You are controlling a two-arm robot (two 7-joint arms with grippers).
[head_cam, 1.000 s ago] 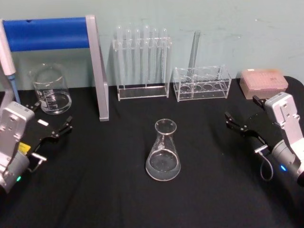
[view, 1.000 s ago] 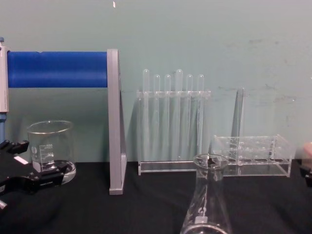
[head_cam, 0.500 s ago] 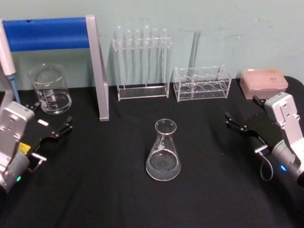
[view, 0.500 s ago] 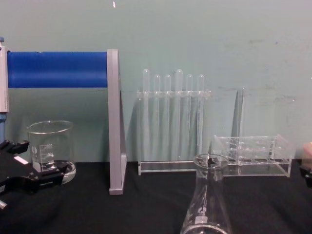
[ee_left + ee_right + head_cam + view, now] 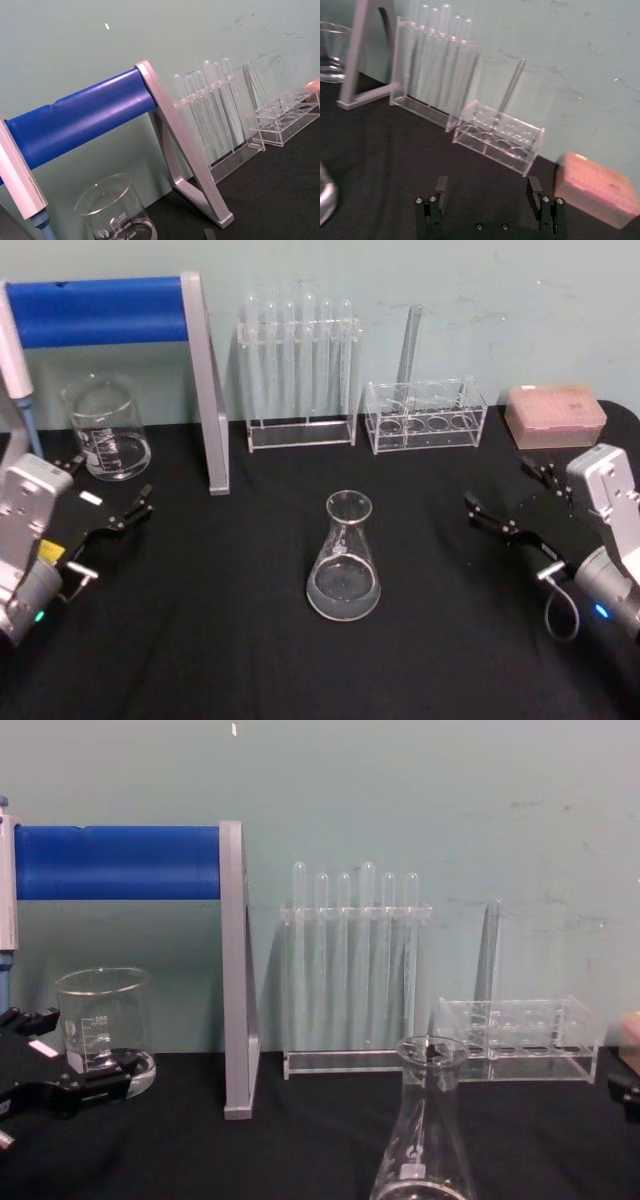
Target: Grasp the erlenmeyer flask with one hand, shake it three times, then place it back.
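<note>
Erlenmeyer flask [image 5: 343,565]: upright on the black table [image 5: 220,640], centre, nearer than the racks. Some clear liquid in the base. Neither gripper touches it.

Right gripper [image 5: 498,485]: right of the flask and well apart from it. Jaws spread wide, nothing held, tips pointing forward and left toward the low clear rack. Left gripper [image 5: 108,478]: at the left edge, near the beaker [image 5: 105,430], also spread and empty. It looks parked.

Step in hand, as I judge it: the approach for the grasp. To do it well:
- Come in level from the right, jaws either side of the narrow neck, just under the flared rim so the rim checks any slip.
- Close gently, since the glass is smooth.
- Lift straight up before shaking.
- Keep the flask upright and the strokes short. The mouth is open and the liquid could splash.

Surface: matte black, bare around the flask, so there should be room to set it back on the same spot.

Far row, left to right: blue bar stand [image 5: 100,310], tall test tube rack [image 5: 298,380], low clear rack [image 5: 425,415], pink box [image 5: 555,412]. Plain teal wall [image 5: 500,300] behind.
</note>
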